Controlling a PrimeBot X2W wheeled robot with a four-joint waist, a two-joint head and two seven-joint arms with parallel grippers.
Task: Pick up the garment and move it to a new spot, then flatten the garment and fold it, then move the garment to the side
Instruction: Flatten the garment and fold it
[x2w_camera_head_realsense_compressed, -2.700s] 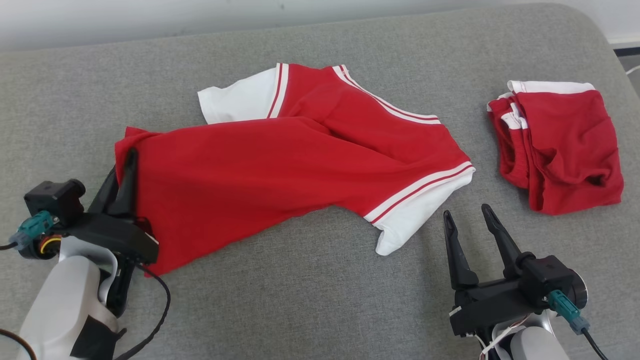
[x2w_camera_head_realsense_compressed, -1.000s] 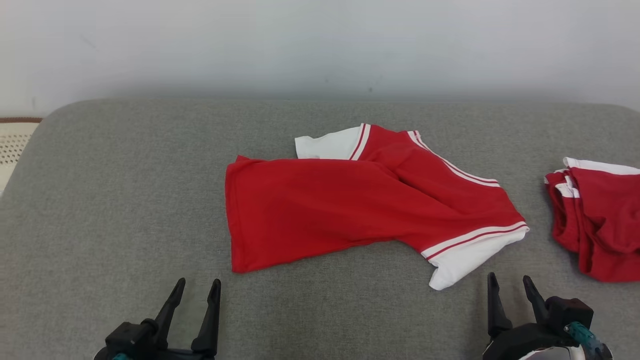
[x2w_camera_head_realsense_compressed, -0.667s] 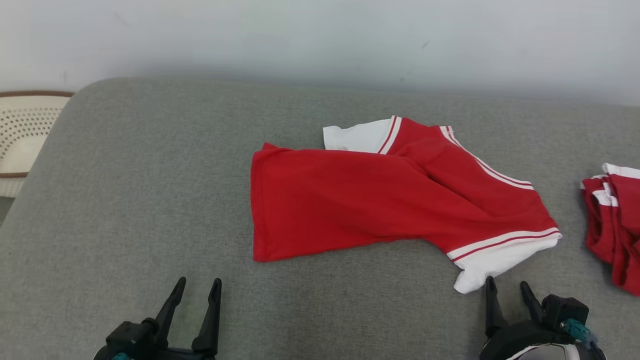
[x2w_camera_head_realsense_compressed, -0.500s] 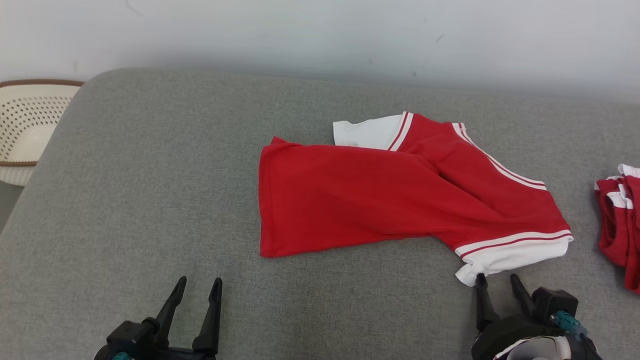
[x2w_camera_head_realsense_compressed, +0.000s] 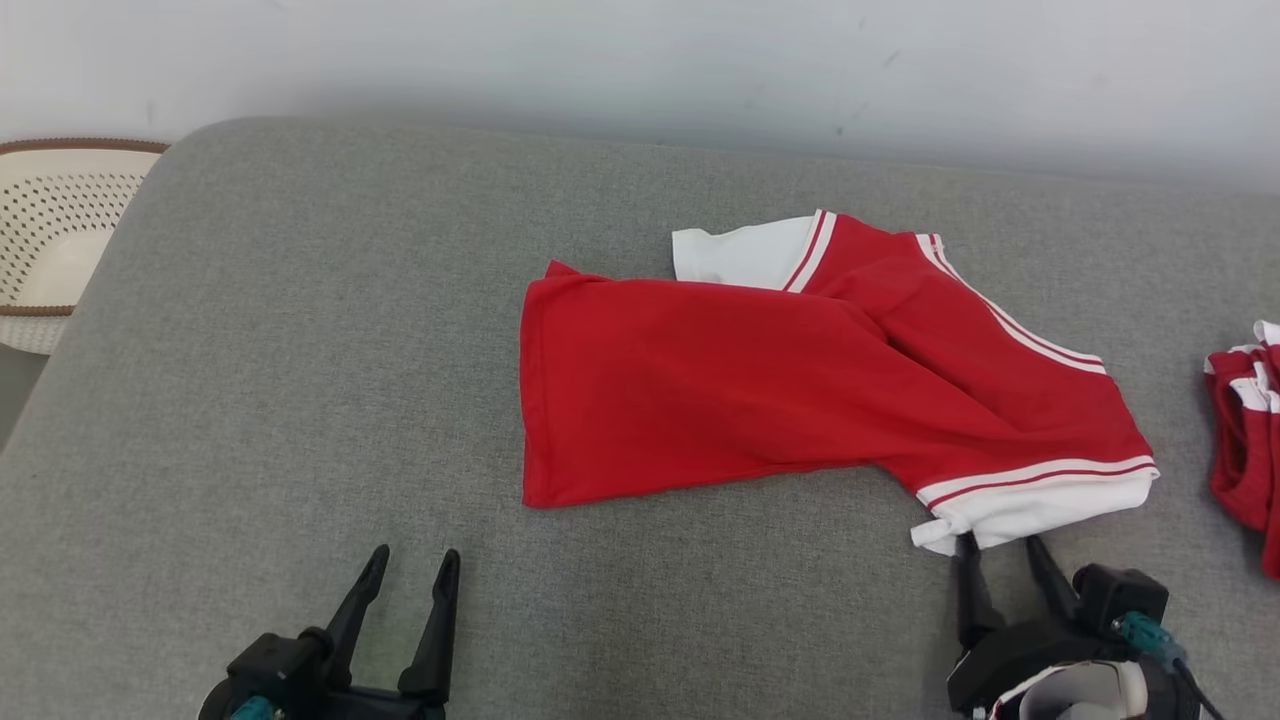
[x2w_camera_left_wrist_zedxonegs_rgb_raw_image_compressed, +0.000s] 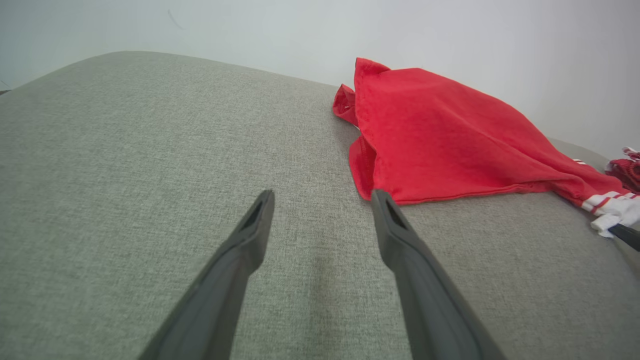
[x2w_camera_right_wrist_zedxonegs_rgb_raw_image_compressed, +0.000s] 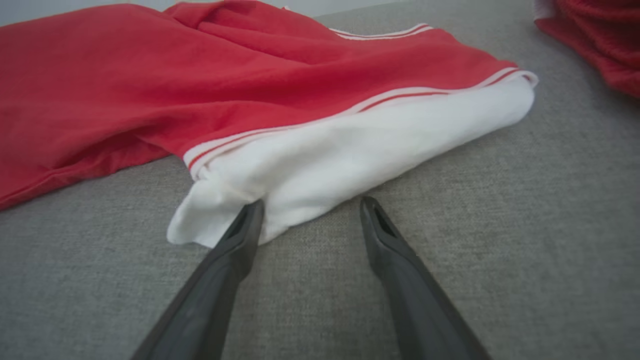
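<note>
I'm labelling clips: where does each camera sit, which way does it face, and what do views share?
Head view: on the head, facing forward and down at the red shirt on the cushion; left gripper, right gripper below, jaws open.
Left wrist view: on that arm, along its jaws toward the shirt.
Right wrist view: on that arm, along its jaws at the white sleeve.
Shared: all show the shirt.

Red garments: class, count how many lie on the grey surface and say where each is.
2. A red shirt with white sleeves lies near the middle of the grey surface; a bunched red garment at the head view's right edge, cut off, so more may be hidden.
</note>
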